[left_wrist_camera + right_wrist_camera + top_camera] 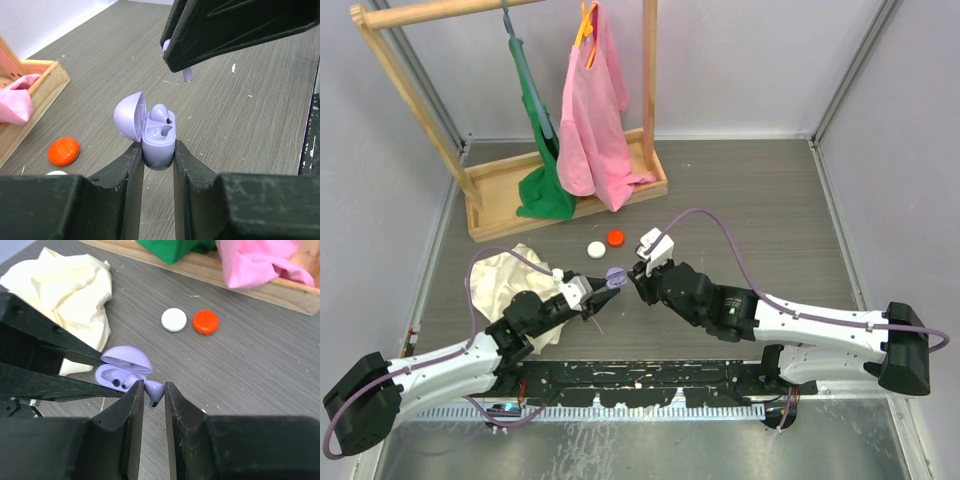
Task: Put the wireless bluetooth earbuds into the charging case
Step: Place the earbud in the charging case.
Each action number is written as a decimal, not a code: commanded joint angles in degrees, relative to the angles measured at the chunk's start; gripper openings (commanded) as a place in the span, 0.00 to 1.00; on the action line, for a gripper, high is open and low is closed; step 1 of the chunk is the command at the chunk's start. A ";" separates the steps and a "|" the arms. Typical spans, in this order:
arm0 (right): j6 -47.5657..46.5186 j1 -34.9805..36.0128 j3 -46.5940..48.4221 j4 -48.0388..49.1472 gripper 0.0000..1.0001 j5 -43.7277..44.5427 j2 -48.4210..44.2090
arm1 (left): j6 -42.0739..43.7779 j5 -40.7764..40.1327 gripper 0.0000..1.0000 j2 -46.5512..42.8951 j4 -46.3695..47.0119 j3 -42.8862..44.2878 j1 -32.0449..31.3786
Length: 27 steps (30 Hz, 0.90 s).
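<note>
Pale-lavender glossy plastic charging case [159, 145], domed lid hinged open, pinched between black left gripper [158, 149] fingers; right gripper [153, 386] clamped on smooth lavender stemmed earbud [156, 393]

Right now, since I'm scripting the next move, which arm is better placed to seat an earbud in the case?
Right. The right end effector pinches an earbud close by the open charging case, which the left end effector clamps.

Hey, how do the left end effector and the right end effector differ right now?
The left end effector grips the open charging case by its sides; the right end effector pinches a tiny lavender earbud. The left's gap spans the case; the right's is narrower. Both are shut on something, and both are black.
</note>
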 commanded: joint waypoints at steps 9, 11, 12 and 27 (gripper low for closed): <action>-7.82 3.92 -4.89 24.92 0.22 1.17 3.15 | -0.46 0.37 0.00 0.06 4.39 2.24 -0.13; -8.23 4.23 -5.36 26.77 0.22 1.12 4.12 | -0.54 0.55 0.00 -0.01 4.46 2.14 -0.11; -8.33 4.31 -5.51 27.49 0.22 1.19 4.62 | -0.59 0.60 0.00 -0.03 4.56 2.13 -0.08; -7.23 5.55 -6.62 27.54 0.22 1.88 6.37 | -0.94 0.43 0.00 -0.66 4.76 2.02 -0.20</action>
